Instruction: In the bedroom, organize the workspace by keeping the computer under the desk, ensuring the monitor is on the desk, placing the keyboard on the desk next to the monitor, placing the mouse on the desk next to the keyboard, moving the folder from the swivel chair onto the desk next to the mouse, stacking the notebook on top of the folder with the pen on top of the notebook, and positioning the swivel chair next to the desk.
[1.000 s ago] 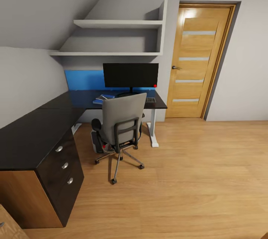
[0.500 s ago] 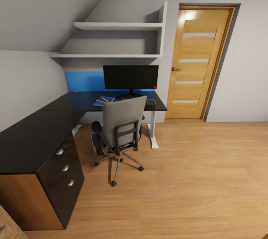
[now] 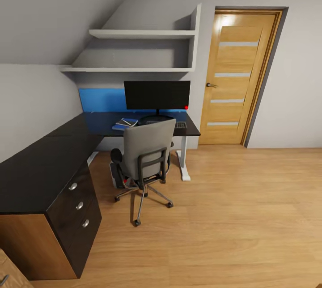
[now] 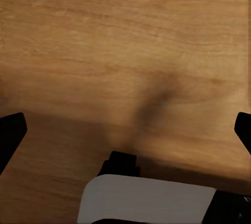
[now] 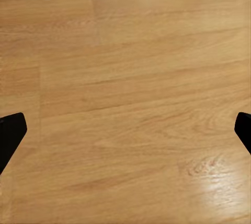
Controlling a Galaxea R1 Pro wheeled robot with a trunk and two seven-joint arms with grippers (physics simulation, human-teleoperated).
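Swivel chair (image 3: 146, 153) faces desk (image 3: 40, 167); no legible writing.

- The left gripper (image 4: 125, 130) is showing two black fingertips (image 4: 10, 130), blunt and matte, over the plank floor (image 4: 125, 36).
- Beneath the left gripper, a rounded white body panel (image 4: 146, 200) is showing, with a black block (image 4: 120, 164) sitting on its edge.
- The right gripper (image 5: 125, 130) is showing matching black fingertips (image 5: 10, 132) over the floor.

Grey swivel chair (image 3: 146, 153) faces black desk (image 3: 40, 167) holding monitor (image 3: 156, 94)
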